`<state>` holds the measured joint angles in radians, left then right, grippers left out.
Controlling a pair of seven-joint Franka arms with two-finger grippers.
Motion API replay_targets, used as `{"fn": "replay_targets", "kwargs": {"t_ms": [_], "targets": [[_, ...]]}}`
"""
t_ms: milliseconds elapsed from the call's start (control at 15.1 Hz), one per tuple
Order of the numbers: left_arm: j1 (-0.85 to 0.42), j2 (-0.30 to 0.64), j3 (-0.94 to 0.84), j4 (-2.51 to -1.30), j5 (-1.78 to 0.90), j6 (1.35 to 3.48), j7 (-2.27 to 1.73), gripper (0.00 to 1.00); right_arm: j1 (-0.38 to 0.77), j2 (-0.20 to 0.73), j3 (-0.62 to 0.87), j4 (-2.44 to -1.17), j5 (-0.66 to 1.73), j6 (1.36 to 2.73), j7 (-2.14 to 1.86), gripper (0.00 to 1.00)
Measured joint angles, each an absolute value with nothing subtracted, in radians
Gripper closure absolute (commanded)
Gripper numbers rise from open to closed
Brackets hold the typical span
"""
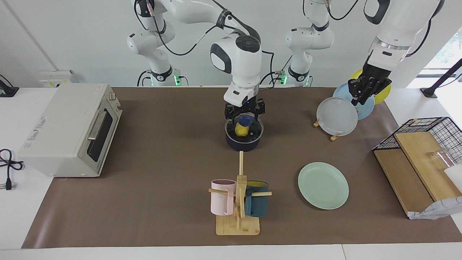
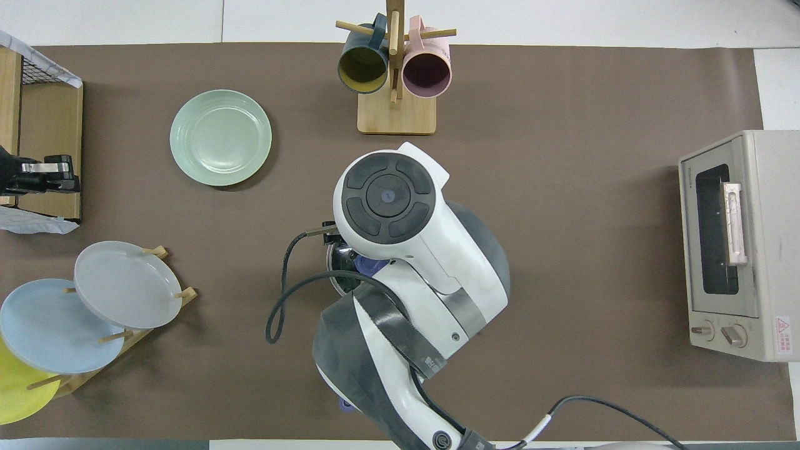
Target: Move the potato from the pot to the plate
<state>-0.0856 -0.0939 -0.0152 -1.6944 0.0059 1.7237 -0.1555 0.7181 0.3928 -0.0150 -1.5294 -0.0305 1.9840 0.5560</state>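
My arms (image 1: 238,54) are white with black joints, and my grippers are black. The potato (image 1: 241,129) is bright yellow in a navy pot (image 1: 242,143) whose lid knob (image 1: 246,119) is blue. The plate (image 1: 323,185) is mint green on a brown mat (image 1: 162,173). Racked plates are grey-white (image 1: 336,116), light blue (image 2: 50,325) and yellow (image 2: 15,394); the mugs are pink (image 1: 222,197) and teal (image 1: 257,204).

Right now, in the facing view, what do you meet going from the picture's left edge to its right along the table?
Toaster oven → mug rack → green plate → wire basket.
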Motion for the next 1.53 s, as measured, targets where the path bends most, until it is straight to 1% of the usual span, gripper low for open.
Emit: {"fn": "replay_targets", "kwargs": {"t_ms": [265, 531, 996, 1327, 1460, 1527], "targets": [[-0.086, -0.094, -0.015, -1.694, 0.006, 1.725, -0.156, 0.0, 0.724, 0.408, -0.015, -1.543, -0.033, 2.009, 0.556, 0.0], [-0.086, -0.094, -0.015, -1.694, 0.006, 1.731, -0.156, 0.0, 0.728, 0.398, -0.015, -1.601, -0.033, 2.069, 0.556, 0.0], [-0.086, -0.094, -0.016, -1.694, 0.006, 1.731, -0.156, 0.0, 0.744, 0.377, -0.014, -1.638, -0.033, 2.078, 0.556, 0.0], [-0.086, -0.094, -0.017, -1.694, 0.006, 1.73, -0.09, 0.0, 0.744, 0.374, -0.01, -1.655, -0.033, 2.078, 0.556, 0.04], [-0.086, -0.094, -0.016, -1.695, 0.006, 1.722, 0.054, 0.0, 0.745, 0.373, -0.005, -1.66, -0.033, 2.078, 0.556, 0.13], [-0.085, -0.094, -0.015, -1.696, 0.006, 1.711, 0.147, 0.0, 0.745, 0.372, -0.004, -1.662, -0.033, 2.078, 0.556, 0.19]]}}
